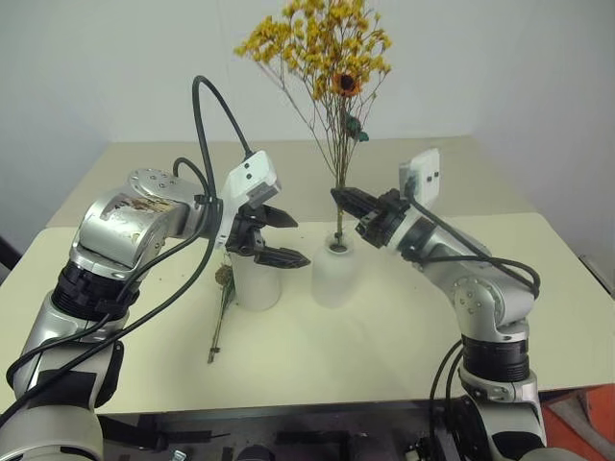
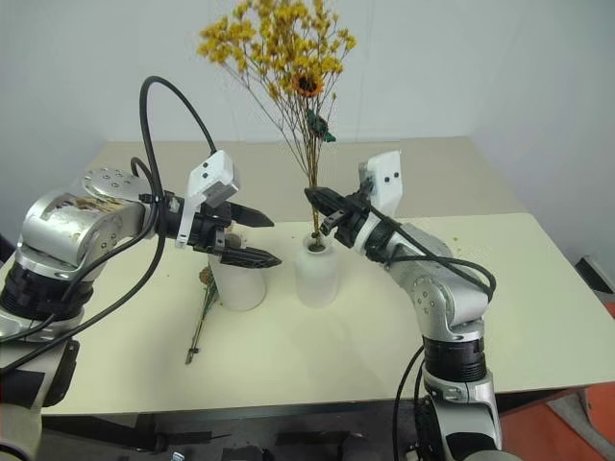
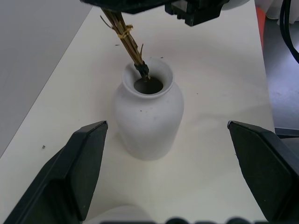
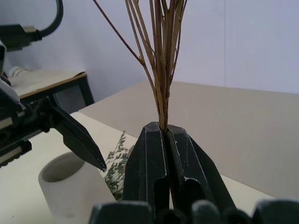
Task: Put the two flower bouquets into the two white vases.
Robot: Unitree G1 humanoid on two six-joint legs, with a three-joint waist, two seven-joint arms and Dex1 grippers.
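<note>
The right gripper (image 1: 338,195) is clamped on the stems of the yellow-orange bouquet (image 1: 322,43), held upright with its stem ends in the mouth of the narrow-necked vase (image 1: 333,273). The left gripper (image 1: 288,238) hovers with fingers spread above the wide-mouthed vase (image 1: 256,280), just left of the other. The grey-green sprig bunch (image 1: 221,312) lies on the table (image 1: 384,336) left of that vase.

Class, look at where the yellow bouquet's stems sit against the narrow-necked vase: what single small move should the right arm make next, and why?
Probably lower the right gripper a little further. It is shut on the yellow bouquet, whose stem tips are just entering the mouth of the narrow-necked vase. Releasing now would likely let the top-heavy bunch tip over. The left gripper is open beside the vase.
</note>
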